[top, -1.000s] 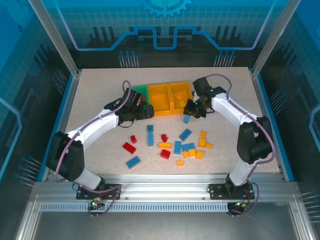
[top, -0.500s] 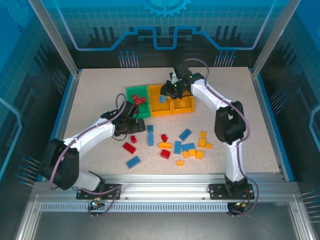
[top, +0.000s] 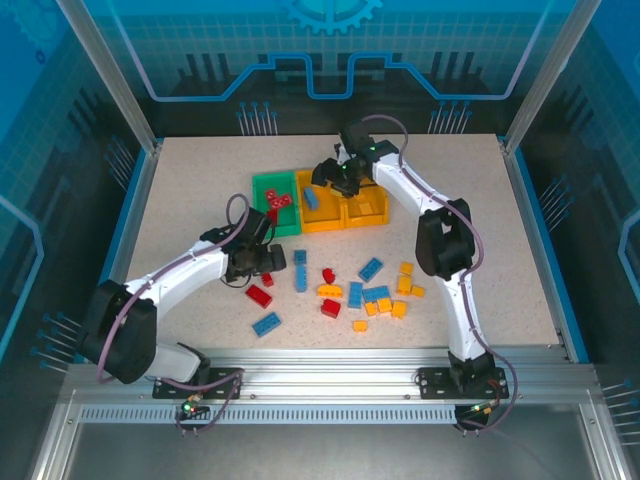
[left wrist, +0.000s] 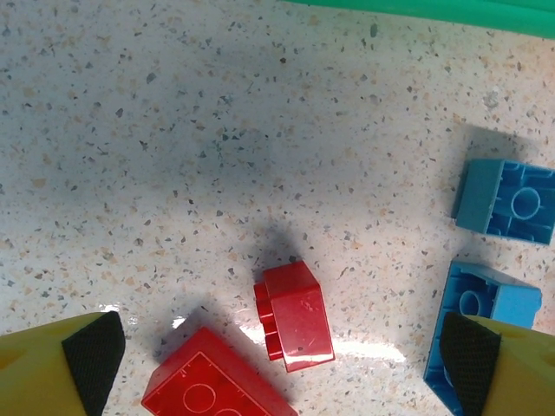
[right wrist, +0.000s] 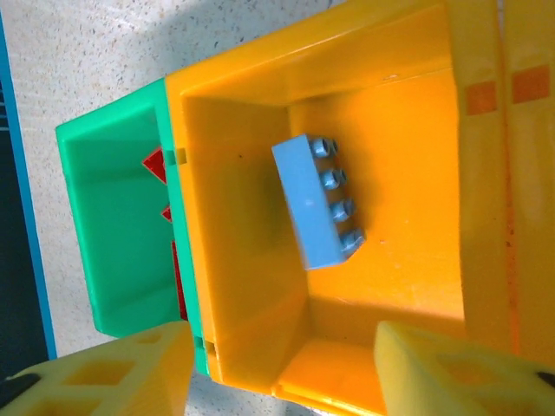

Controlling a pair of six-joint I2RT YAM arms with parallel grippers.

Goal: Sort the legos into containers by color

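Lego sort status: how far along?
Early. Done: a few red bricks sit in the green bin, and one blue brick is in the middle yellow-orange bin. In hand: nothing gripped. The right gripper is open over that bin, and the left gripper is open above a small red brick on the table. Left: most loose bricks, red, blue and yellow-orange, lie unsorted there.

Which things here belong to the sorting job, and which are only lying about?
Job: loose bricks, green bin holding red bricks, middle yellow bin holding a blue brick, end yellow bin, left gripper, right gripper.
Only there: table, metal frame.
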